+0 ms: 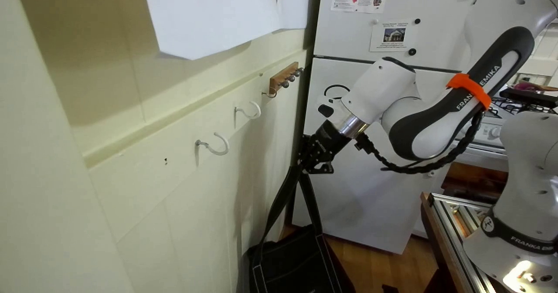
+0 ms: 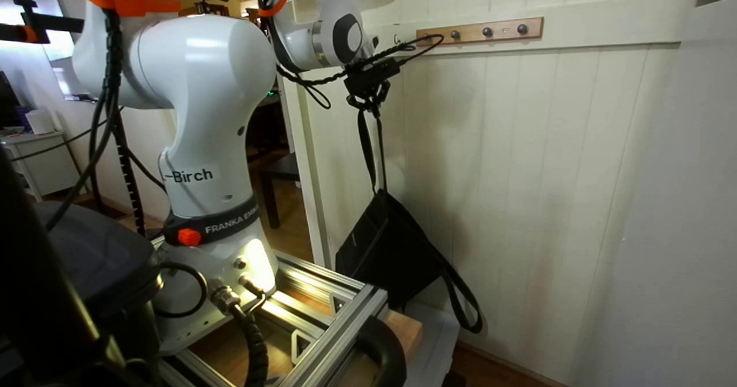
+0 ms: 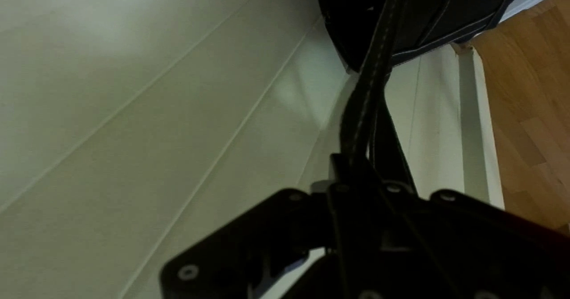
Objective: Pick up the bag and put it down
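Observation:
The black bag hangs from one strap below my gripper; its body shows in both exterior views point(image 1: 298, 262) point(image 2: 397, 254). My gripper point(image 1: 301, 165) is shut on that strap near the panelled wall; it also shows in an exterior view point(image 2: 370, 106). The bag is tilted, and its other strap loops down loose at its lower side point(image 2: 463, 303). In the wrist view the jaws point(image 3: 356, 170) are closed round the strap, with the bag's body point(image 3: 445, 14) beyond. Whether the bag's lower edge touches anything cannot be told.
Two white hooks point(image 1: 213, 147) and a wooden peg rack point(image 1: 285, 78) are fixed on the cream wall point(image 1: 183, 223). A white fridge point(image 1: 348, 197) stands beside the wall. The robot's metal-framed base point(image 2: 345, 318) stands near the bag. Papers point(image 1: 209, 14) hang above the hooks.

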`<state>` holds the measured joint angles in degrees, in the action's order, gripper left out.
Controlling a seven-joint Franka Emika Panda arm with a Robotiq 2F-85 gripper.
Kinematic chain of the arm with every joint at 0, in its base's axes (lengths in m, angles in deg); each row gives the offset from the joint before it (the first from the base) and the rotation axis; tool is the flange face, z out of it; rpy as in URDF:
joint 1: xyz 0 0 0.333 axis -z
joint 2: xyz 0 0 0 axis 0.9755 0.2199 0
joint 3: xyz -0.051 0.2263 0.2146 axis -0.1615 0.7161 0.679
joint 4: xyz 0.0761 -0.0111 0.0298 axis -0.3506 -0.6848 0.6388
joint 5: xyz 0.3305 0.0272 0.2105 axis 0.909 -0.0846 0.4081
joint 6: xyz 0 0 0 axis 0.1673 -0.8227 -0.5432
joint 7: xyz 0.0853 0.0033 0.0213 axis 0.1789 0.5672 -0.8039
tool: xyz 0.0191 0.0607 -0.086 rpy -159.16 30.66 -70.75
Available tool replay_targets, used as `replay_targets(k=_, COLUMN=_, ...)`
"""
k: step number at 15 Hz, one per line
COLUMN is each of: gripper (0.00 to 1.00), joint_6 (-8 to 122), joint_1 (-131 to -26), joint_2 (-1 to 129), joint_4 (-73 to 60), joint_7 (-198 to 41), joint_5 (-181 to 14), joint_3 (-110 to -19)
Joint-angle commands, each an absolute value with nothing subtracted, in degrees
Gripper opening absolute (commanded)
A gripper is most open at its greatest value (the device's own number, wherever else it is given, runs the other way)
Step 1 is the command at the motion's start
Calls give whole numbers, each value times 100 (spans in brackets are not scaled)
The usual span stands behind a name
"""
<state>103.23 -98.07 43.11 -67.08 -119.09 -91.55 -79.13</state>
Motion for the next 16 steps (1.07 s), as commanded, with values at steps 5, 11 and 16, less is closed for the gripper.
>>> replay_targets(k=5, gripper=40, joint_6=10410, joint_1=-10245, joint_2=4344, joint_4=-6716, joint_7=-12155, joint_5=-8580, joint_3=-8052)
replay_targets(k=11, gripper=84, joint_6=10398, joint_1=-10356, joint_2=4333, joint_4=-6682, joint_7=-12160, joint_5=-8487, joint_3=-8100)
replay_targets(k=16, gripper=100, joint_6=10342, joint_1=-10324, joint_2=4368, joint_4=-6577, joint_7=-12070, joint_5=-8499, joint_3=-8097)
